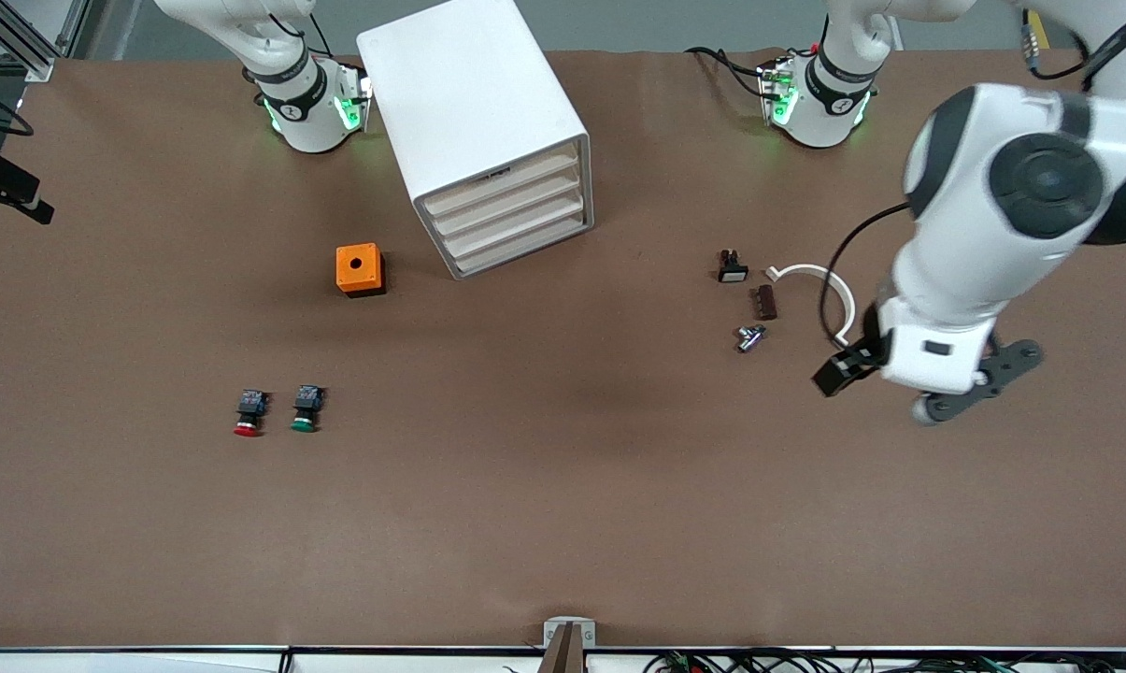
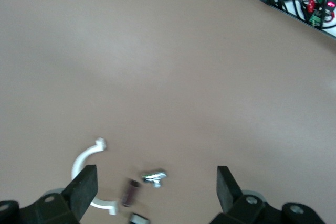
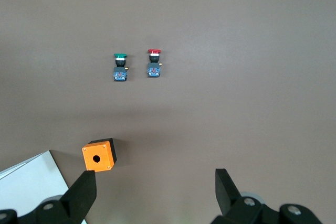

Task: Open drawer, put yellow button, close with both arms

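The white cabinet [image 1: 474, 103] stands near the robots' bases, and its corner shows in the right wrist view [image 3: 29, 179]. Its uppermost drawer [image 1: 502, 183] is shut, like the three below it. No yellow button shows in any view. My left gripper [image 1: 841, 372] hangs open and empty over the table at the left arm's end, by a group of small parts; its fingers also show in the left wrist view [image 2: 156, 174]. My right gripper [image 3: 155, 182] is open and empty, high over the table beside the cabinet. Its fingers show at the left edge of the front view.
An orange box [image 1: 359, 269] with a round hole sits beside the cabinet. A red-capped button [image 1: 249, 411] and a green-capped button [image 1: 306, 408] lie nearer the camera. By the left gripper lie a white ring [image 1: 819, 285], a brown piece [image 1: 766, 302], a metal piece [image 1: 749, 337] and a white-capped part [image 1: 733, 267].
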### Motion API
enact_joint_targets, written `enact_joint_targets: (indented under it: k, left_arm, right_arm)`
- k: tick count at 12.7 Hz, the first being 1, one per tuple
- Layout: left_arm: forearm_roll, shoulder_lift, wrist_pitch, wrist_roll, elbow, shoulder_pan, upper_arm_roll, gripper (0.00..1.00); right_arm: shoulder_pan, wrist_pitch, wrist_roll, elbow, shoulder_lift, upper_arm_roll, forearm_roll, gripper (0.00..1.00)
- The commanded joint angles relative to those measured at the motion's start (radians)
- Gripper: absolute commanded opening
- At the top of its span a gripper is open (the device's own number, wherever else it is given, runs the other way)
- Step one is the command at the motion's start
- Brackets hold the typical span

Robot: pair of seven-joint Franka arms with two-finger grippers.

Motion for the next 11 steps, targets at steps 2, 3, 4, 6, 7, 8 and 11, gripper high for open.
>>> enact_joint_targets:
  k: [2, 3, 4, 6, 7, 8, 11]
  left_arm:
    - [0.005, -0.122, -0.040, 0.204, -0.069, 0.105, -0.024, 1.00]
    - [0.004, -0.166, -0.040, 0.247, -0.104, 0.127, -0.024, 1.00]
    - [-0.007, -0.206, -0.041, 0.307, -0.136, 0.160, -0.025, 1.00]
    - [-0.059, -0.295, -0.052, 0.439, -0.214, 0.216, -0.025, 1.00]
    - [-0.065, -0.337, -0.060, 0.477, -0.251, 0.225, -0.025, 1.00]
    - [-0.065, -0.383, -0.072, 0.501, -0.288, 0.227, -0.027, 1.00]
    - [-0.068, -0.492, -0.077, 0.507, -0.395, 0.225, -0.056, 1.00]
  right_arm:
    - [-0.001, 0.013, -0.011, -0.025, -0.015, -0.007, 0.007, 1.00]
    - [-0.001, 0.010, -0.011, -0.025, -0.015, -0.004, 0.007, 1.00]
    - [-0.002, 0.007, -0.011, -0.025, -0.015, -0.001, 0.007, 1.00]
    - [-0.002, 0.000, -0.011, -0.028, -0.015, -0.001, 0.007, 1.00]
    - [-0.007, -0.006, -0.011, -0.028, -0.015, 0.001, 0.005, 1.00]
    - [-0.008, -0.008, -0.011, -0.028, -0.015, 0.002, 0.005, 1.00]
    - [-0.036, -0.019, -0.011, -0.028, -0.015, 0.039, 0.005, 1.00]
